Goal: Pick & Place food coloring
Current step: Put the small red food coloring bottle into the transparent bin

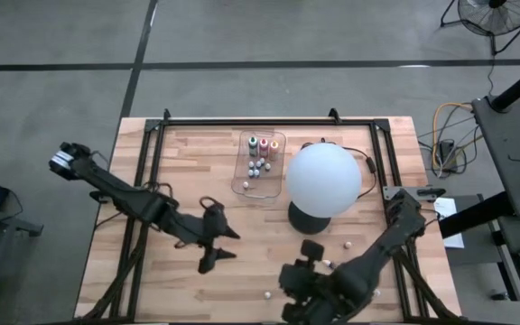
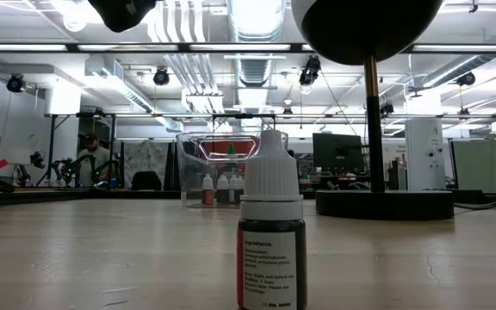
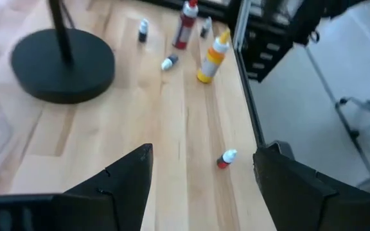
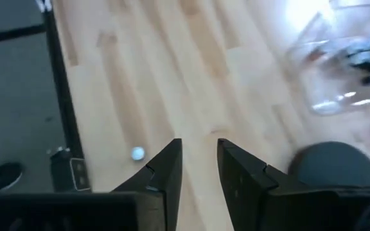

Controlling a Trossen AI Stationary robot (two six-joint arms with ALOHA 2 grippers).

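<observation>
Several tiny food coloring bottles stand in the clear tray (image 1: 260, 167) at the table's far middle. Others are loose on the wood: one upright dark bottle with a white cap (image 2: 270, 250) near the near edge (image 1: 265, 294), and more by the right edge (image 1: 346, 244), among them a yellow bottle (image 3: 211, 58), a red one (image 3: 185, 25) and a small dark one lying on its side (image 3: 226, 158). My left gripper (image 1: 215, 242) hovers open left of centre. My right gripper (image 1: 301, 282) hangs over the near middle, its fingers (image 4: 172, 160) a narrow gap apart, holding nothing.
A big white globe (image 1: 323, 178) on a black round base (image 3: 63, 64) stands right of the tray, its cord running toward the right. A black frame (image 1: 152, 153) lines the table's edges. Bare wood lies between the two grippers and on the left half.
</observation>
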